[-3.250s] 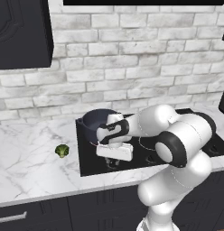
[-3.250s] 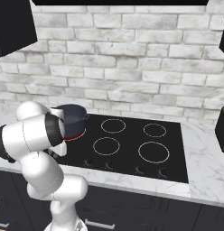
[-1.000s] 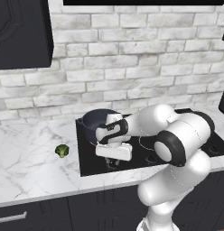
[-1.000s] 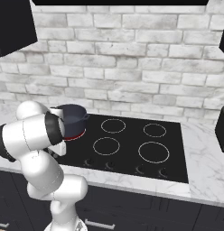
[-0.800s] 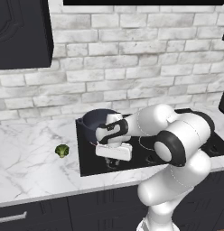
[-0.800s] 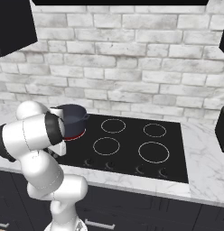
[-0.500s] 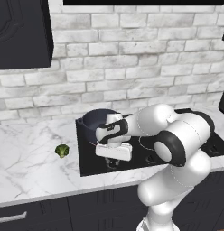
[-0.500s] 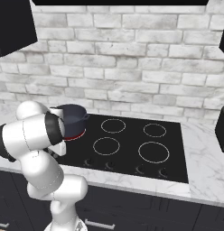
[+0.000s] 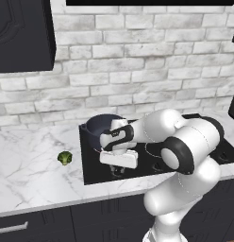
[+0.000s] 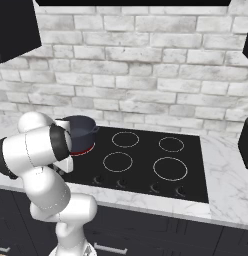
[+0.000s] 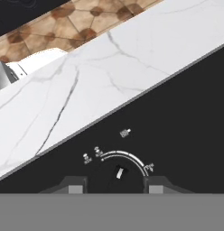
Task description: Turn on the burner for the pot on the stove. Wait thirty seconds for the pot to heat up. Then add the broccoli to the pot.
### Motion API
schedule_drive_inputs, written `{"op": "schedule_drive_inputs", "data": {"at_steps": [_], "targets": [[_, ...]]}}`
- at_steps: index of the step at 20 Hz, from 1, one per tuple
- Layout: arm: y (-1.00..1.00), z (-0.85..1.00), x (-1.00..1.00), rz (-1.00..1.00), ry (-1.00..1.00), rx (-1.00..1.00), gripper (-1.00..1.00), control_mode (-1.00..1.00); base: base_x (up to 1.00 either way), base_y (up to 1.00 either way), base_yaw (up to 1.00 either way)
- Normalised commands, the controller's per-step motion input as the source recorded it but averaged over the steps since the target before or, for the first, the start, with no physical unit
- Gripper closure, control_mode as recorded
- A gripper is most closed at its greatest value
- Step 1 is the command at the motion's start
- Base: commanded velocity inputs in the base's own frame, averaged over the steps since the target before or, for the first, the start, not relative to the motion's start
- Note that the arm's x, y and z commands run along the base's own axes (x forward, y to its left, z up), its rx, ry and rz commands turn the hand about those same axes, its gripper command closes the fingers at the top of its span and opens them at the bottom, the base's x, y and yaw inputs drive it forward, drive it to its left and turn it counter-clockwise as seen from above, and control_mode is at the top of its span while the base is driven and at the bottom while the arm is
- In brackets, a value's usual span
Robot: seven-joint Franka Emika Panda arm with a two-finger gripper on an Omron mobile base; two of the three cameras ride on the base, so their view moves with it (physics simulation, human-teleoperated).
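Black glass stove [image 10: 146, 175], rectangular, set flush in a white marble counter [image 9: 29, 165] before a whitewashed brick wall [image 10: 146, 85]. Thin white ring markings on the glass, with a row of small black knobs along the front edge.

Pot [image 10: 80, 130]: dark blue-grey metal, round, straight-sided, upright on the rear left corner of the stove. In the left base view the pot [image 9: 101, 125] shows partly behind the robot's forearm.

Burner [image 10: 85, 149]: the ring under the pot glows red along its visible front arc, where the other rings are white.

Broccoli [image 9: 65, 158]: one small green floret, lying on the counter to the left of the stove, well apart from the pot and clear of the stove's edge.

Gripper [image 9: 118, 170]: pointed down at the stove's front left edge, below the white hand block and in front of the pot. In the hand view the gripper [image 11: 116, 186] has its two dark fingertips [image 11: 75, 186] standing on either side of a round black knob [image 11: 118, 173] with a white pointer mark and a white dial arc around it. Jaws partly closed about the knob; whether the tips actually press against it cannot be told.

Dark cabinet doors [image 9: 24, 38] above the counter at left; dark drawer fronts [image 9: 53, 222] below it.
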Motion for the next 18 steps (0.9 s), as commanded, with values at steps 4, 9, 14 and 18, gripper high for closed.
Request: {"op": "schedule_drive_inputs", "data": {"at_steps": [4, 9, 14, 18], "targets": [[0.0, 0.0, 0.0, 0.0, 0.0, 0.0, 1.0, -1.0, 0.0, 0.0, 0.0], [0.0, 0.0, 0.0, 0.0, 0.0, 0.0, 1.0, -1.0, 0.0, 0.0, 0.0], [0.0, 0.0, 0.0, 0.0, 0.0, 0.0, 1.0, -1.0, 0.0, 0.0, 0.0], [0.0, 0.0, 0.0, 0.0, 0.0, 0.0, 1.0, -1.0, 0.0, 0.0, 0.0]]}}
